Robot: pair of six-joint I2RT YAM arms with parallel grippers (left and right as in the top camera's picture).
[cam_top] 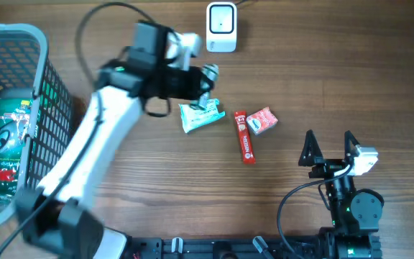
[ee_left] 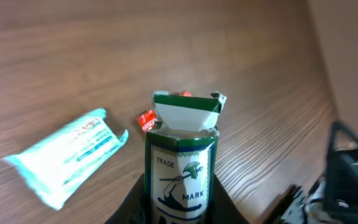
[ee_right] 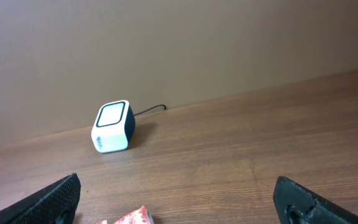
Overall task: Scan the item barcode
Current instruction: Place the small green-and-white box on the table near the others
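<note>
A small green and white box [ee_left: 182, 155] with an axe-man trade mark and an open top flap stands upright between the dark fingers of my left gripper [ee_left: 180, 208], which is shut on it above the table. From overhead, the left gripper [cam_top: 204, 80] hangs just above the teal packet [cam_top: 201, 115], below and left of the white cube scanner [cam_top: 221, 27]. The scanner [ee_right: 112, 127] stands by the back wall. My right gripper [cam_top: 330, 147] rests near the front right, open, with nothing between its fingers [ee_right: 55, 199].
A teal packet [ee_left: 67, 155], a red stick [cam_top: 244, 137] and a red and white carton [cam_top: 261, 120] lie mid-table. A grey mesh basket [cam_top: 45, 65] at the left holds a green packet [cam_top: 9, 137]. The scanner's cable runs along the back edge.
</note>
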